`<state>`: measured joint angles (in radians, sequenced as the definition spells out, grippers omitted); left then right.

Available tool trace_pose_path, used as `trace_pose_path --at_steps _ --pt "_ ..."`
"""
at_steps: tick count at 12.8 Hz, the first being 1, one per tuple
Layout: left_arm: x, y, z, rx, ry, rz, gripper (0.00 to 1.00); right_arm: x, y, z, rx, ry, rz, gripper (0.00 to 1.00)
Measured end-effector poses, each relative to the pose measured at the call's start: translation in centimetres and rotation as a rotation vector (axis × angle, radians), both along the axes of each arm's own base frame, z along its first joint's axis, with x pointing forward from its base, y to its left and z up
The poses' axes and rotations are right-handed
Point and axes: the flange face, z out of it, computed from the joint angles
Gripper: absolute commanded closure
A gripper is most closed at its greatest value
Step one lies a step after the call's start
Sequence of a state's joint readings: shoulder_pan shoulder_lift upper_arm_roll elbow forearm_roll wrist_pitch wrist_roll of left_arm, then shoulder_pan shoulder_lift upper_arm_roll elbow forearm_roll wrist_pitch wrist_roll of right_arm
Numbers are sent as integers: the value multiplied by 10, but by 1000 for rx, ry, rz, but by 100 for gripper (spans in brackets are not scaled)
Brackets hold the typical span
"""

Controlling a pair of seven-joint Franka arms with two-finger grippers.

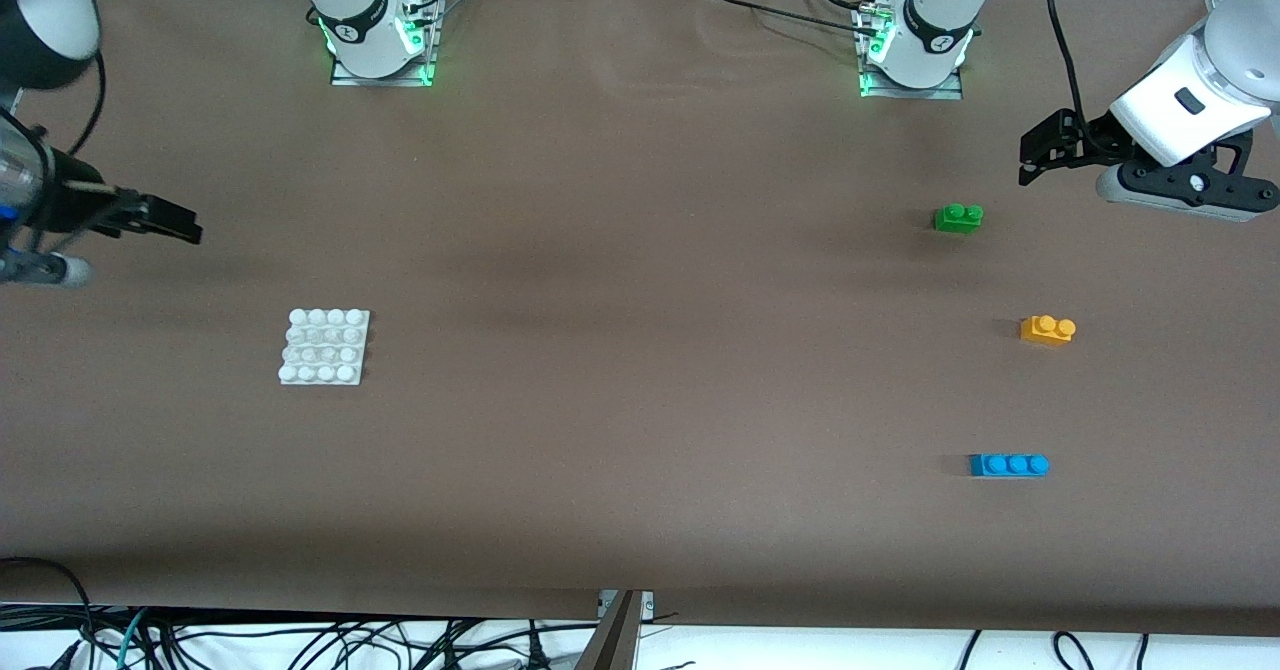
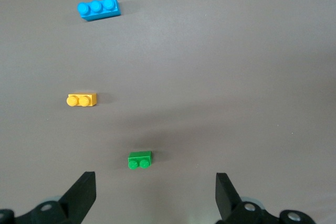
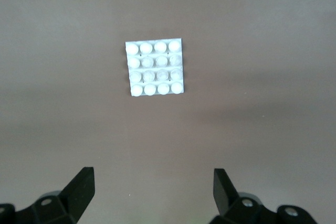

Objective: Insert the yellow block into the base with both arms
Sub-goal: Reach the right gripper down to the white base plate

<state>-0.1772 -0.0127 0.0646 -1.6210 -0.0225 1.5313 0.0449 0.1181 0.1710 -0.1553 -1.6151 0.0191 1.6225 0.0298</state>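
the right pincer [image 1: 185, 227] hangs in the air over the brown tabletop [image 1: 620, 350] at the right arm's end, its two black fingers [image 3: 79, 190] spread wide with nothing between them. the white base [image 1: 324, 347] lies flat on the tabletop, studs up, nearer to the front camera than that pincer and well apart from it; the right wrist view shows it whole, with bare cloth all round. the three bricks sit toward the left arm's end, each apart from the others: the green brick [image 1: 958, 217] farthest from the front camera, the blue brick [image 1: 1008, 465] nearest to it, and the yellow block [image 1: 1047, 330] between them, set a little more toward the tabletop's end, lying flat with its two studs up. the left pincer [image 1: 1030, 158] hangs over the tabletop near the green brick, its fingers [image 2: 81, 192] standing wide and holding nothing; in the left wrist view the green brick lies closest to them.
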Motion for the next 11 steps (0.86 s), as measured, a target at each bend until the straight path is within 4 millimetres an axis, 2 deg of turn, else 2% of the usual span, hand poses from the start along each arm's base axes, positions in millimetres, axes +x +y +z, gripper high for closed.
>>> trace_pose_path --at_steps 2,3,7,8,11 --pt "3 4 -4 1 7 9 0 18 2 -46 60 33 -32 0" --pt "4 9 -6 2 11 17 0 27 -3 -70 93 38 -62 0" --pt "7 15 -9 2 13 29 0 54 -54 -176 150 39 -203 0" --pt "8 15 -9 2 4 30 0 57 -65 -196 153 33 -217 0" --pt "14 19 -12 0 -18 39 0 62 -80 -240 155 23 -225 0"
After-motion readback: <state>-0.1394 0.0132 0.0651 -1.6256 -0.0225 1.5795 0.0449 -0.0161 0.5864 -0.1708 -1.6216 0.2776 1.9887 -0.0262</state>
